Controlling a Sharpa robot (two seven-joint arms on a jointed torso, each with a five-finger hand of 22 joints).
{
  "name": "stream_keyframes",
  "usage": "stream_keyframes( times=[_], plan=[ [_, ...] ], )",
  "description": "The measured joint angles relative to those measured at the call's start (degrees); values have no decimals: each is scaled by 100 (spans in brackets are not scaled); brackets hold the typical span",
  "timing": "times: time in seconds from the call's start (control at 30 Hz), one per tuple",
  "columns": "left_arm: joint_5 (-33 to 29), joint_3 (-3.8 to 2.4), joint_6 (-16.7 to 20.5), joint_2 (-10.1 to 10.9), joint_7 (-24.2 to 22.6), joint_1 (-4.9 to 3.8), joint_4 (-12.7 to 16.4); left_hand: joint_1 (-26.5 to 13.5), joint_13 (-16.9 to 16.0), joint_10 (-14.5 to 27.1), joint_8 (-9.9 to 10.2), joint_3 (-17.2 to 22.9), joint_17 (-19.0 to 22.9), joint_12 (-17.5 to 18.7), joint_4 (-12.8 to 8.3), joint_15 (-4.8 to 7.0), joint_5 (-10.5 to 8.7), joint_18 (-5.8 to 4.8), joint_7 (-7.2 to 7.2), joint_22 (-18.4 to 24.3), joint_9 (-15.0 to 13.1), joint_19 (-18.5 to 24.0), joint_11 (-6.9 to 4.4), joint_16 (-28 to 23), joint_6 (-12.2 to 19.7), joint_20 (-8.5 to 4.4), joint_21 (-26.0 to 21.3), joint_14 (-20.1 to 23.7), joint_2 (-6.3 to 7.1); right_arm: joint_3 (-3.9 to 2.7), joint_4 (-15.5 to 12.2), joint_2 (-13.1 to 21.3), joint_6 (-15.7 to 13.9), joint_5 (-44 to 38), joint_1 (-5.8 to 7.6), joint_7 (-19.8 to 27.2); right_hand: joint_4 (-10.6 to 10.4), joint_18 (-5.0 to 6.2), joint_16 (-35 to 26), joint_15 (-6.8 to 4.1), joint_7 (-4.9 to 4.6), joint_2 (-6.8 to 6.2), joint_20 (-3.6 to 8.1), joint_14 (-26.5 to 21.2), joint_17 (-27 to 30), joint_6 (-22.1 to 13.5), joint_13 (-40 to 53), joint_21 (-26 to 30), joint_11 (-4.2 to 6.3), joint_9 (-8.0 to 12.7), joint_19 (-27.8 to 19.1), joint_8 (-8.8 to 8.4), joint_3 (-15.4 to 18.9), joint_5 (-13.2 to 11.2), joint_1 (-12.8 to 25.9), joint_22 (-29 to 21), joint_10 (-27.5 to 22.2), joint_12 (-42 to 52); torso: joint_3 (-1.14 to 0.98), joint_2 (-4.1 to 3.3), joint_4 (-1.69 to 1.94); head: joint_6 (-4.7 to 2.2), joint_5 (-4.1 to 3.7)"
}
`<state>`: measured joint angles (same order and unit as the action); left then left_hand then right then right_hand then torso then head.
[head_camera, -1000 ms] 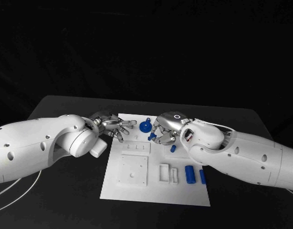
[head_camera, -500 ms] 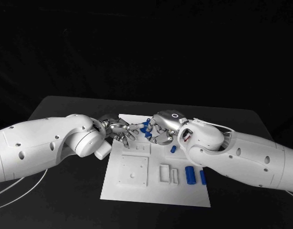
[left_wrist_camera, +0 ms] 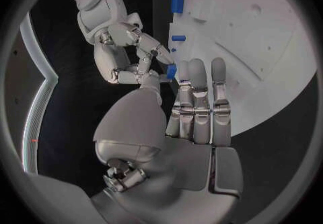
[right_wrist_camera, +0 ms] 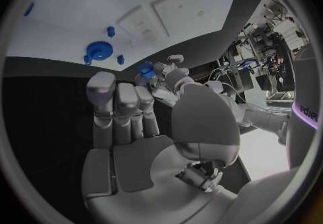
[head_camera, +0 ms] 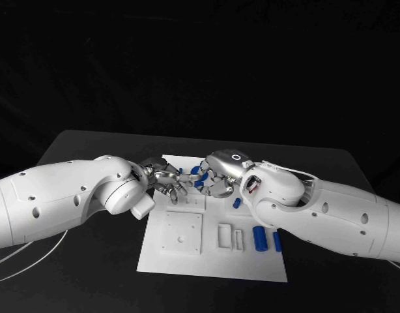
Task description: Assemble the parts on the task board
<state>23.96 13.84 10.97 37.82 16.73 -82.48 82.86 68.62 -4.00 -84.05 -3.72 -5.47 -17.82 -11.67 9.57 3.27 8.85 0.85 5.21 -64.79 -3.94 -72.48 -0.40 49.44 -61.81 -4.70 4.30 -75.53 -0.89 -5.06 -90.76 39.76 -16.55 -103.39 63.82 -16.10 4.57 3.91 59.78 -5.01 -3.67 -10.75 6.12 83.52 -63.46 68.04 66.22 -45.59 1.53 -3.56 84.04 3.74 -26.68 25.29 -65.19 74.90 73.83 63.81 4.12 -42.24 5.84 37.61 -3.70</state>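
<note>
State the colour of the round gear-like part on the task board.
Blue; the gear-like part shows best in the right wrist view.

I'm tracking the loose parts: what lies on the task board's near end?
On the task board, two blue cylinders lie beside white raised blocks. The left hand and right hand cover the far end.

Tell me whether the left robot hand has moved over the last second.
Yes. The left robot hand has moved toward the right robot hand, further in over the white task board's far edge.
</note>
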Motion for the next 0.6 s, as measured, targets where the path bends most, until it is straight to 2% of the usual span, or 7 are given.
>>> stream_keyframes(
  times=[0.1, 0.33, 0.47, 0.6],
  plan=[
    [15, 0, -26, -12, 0, 7, -9, 108, 0, 0, 0, -74, 0, 0, -98, 0, 134, 0, 0, -12, 0, 0, 0, 24, 0, 0, 0, 0, -111, -2, -10, -9, -1, 5, 0, 0, 0, 0, 0, 0, 0, 1, 0, 0, 7, 0, -6, 0, 0, 0, 0, 0, 0, 0, 1, 0, 0, 0, 1, 0, 1, 3, -4],
    [17, 0, -84, -23, -30, 14, -21, 280, 1, 0, 0, -103, -19, 33, -256, 3, 271, 0, -32, -52, 0, 0, 0, 66, -75, 0, 0, 2, -334, -3, -12, -37, -1, 16, 0, 1, 0, 0, 0, 1, -1, 1, 0, -1, 7, -2, -6, 0, 0, 0, 0, 0, 0, 0, 1, 0, 0, 0, 2, 6, 2, 8, -16],
    [12, 0, -127, -30, -57, 15, -21, 371, 1, 0, 0, -70, -27, 50, -305, 20, 537, 0, -51, -71, 0, 0, 0, 88, -94, 0, 0, 20, -425, -3, -11, -53, 0, 20, 0, 2, 1, 0, 0, 2, -2, 1, 0, -1, 16, -3, -6, 0, 0, 0, 0, 0, 0, 0, 1, 0, 0, 0, 2, 7, 1, 8, -19],
    [6, 0, -168, -36, -84, 16, -19, 395, 5, 0, 0, -72, -29, 68, -318, 20, 616, 0, -34, -83, 0, 0, 0, 92, -119, 0, 0, 20, -449, -3, -11, -66, 0, 23, 0, 4, 1, 0, 0, 2, -3, 1, 0, -2, 17, -4, -6, 0, 0, 0, 0, 0, 1, 0, 1, 4, 0, 0, 2, 7, 3, 9, -19]
  ],
)
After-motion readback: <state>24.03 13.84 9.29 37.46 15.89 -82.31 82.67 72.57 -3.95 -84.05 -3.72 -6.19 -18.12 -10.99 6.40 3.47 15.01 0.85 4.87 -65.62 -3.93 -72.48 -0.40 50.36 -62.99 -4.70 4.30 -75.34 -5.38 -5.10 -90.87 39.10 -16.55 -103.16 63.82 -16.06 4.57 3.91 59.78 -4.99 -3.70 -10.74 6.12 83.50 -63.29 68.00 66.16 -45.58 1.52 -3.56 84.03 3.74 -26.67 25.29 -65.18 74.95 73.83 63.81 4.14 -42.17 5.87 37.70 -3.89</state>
